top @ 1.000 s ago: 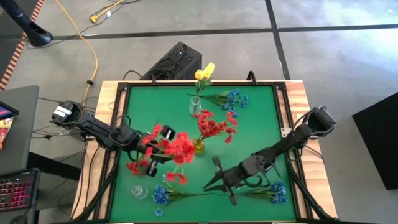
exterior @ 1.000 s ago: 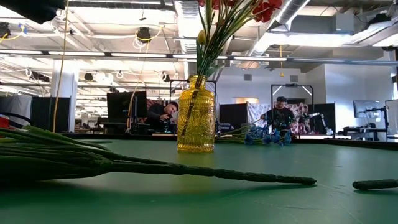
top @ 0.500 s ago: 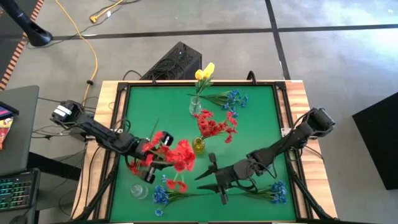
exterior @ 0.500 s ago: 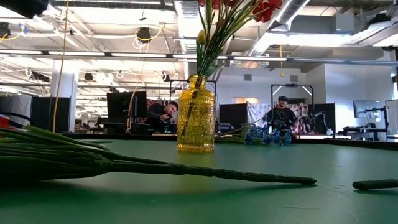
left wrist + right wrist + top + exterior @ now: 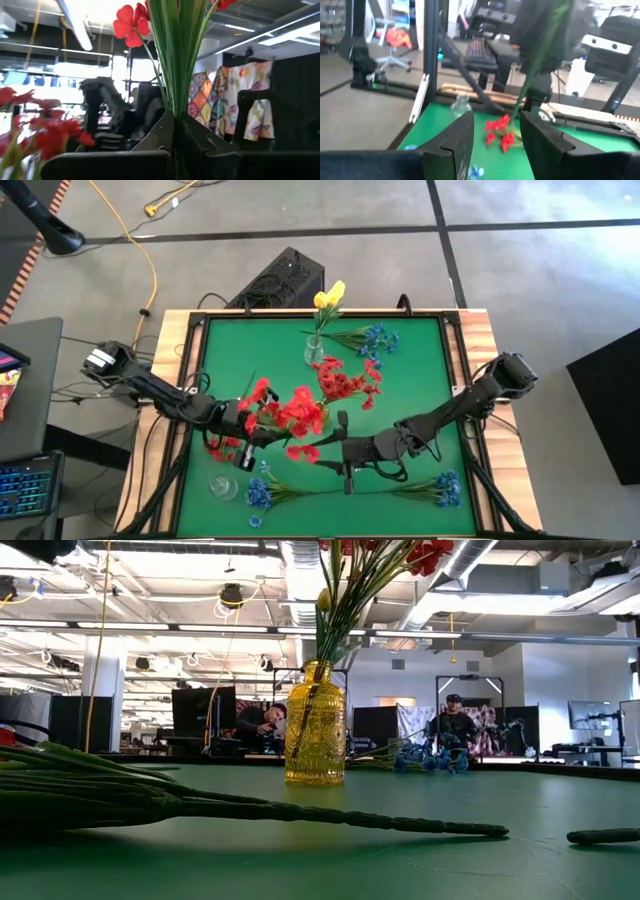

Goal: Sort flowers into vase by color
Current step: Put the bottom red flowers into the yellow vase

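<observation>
Currently your left tool (image 5: 245,423) clamps the red flowers (image 5: 295,415) beside the yellow vase (image 5: 320,416), stems ready for insertion; your right tool (image 5: 343,457) stands open nearby.

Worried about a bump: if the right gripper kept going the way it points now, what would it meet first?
Probably the red flower spray that the shut left gripper holds; the open right gripper faces it across the mat, though depth is unclear.

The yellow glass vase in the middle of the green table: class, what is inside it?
The yellow glass vase holds green stems topped with red blooms. The ribbed glass hides the stems' lower ends, so any water cannot be seen.
</observation>
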